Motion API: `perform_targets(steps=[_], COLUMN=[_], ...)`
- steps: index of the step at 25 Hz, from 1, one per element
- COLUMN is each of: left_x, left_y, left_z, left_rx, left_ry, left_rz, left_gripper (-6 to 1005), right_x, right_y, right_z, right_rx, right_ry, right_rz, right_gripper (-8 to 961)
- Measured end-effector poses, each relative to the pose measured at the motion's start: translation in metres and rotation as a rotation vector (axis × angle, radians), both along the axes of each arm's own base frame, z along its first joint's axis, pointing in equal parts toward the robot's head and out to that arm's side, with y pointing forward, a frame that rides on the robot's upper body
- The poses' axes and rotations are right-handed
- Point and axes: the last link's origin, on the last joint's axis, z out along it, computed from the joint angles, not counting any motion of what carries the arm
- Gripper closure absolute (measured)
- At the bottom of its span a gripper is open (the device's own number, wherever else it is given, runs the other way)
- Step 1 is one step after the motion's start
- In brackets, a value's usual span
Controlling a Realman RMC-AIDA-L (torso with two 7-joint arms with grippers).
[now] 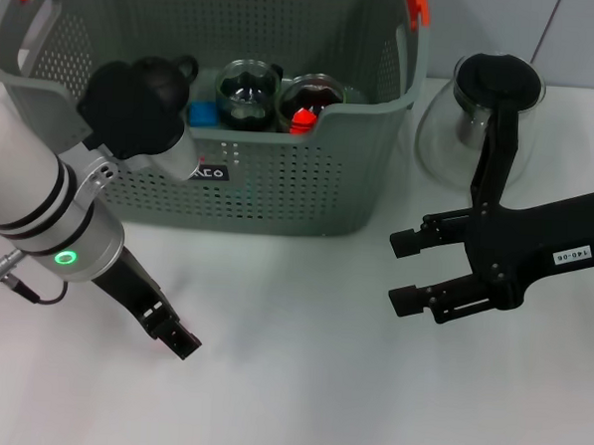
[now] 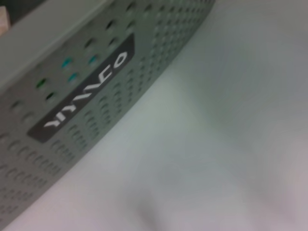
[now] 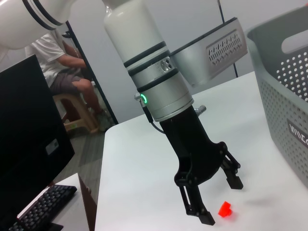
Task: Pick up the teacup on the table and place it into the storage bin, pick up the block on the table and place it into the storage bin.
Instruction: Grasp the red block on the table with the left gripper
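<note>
White table (image 1: 299, 382) carries one storage bin (image 1: 279, 192) at 12 o'clock labelled "VIVACO", two glass teacups (image 1: 249, 92) inside it, one red block (image 3: 225, 210) beside the open, empty left gripper (image 3: 219, 199), with the right gripper (image 1: 406, 271) open, empty at 3 o'clock.

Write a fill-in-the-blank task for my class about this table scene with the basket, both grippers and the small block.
1. The small block on the table is ___ in colour.
2. The left gripper hangs right by the block with its fingers ___.
3. The right gripper, in front of the glass teapot, holds ___.
4. The storage bin has handle clips coloured ___.
Missing words: red; open; nothing; orange.
</note>
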Motion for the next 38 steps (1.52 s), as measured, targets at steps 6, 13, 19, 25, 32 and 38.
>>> perform_targets(steps=[6,13,19,25,32,38], left_x=[-0.008,-0.008,-0.008,-0.009,-0.009,-0.008], left_y=[0.002,0.0,0.0,0.001,0.001,0.0], left_z=[-0.005,-0.011,-0.013,-0.012,-0.011,-0.011], left_rx=[0.006,-0.017,-0.022,-0.021,-0.024,-0.028], left_ry=[0.022,0.034,0.037,0.037,0.044,0.048], left_rz=[0.018,0.009,0.009,0.012,0.005,0.004], left_gripper=[85,117,179,410,563,705], right_x=[0.0,0.0,0.0,0.002,0.002,0.002], right_y=[0.0,0.001,0.002,0.002,0.003,0.002], right_z=[0.0,0.0,0.0,0.002,0.002,0.003], right_rx=[0.004,0.012,0.017,0.026,0.028,0.033], right_ry=[0.003,0.003,0.004,0.01,0.011,0.018], right_rz=[-0.001,-0.004,-0.005,-0.008,-0.01,-0.014], right_gripper=[121,122,122,122,122,122])
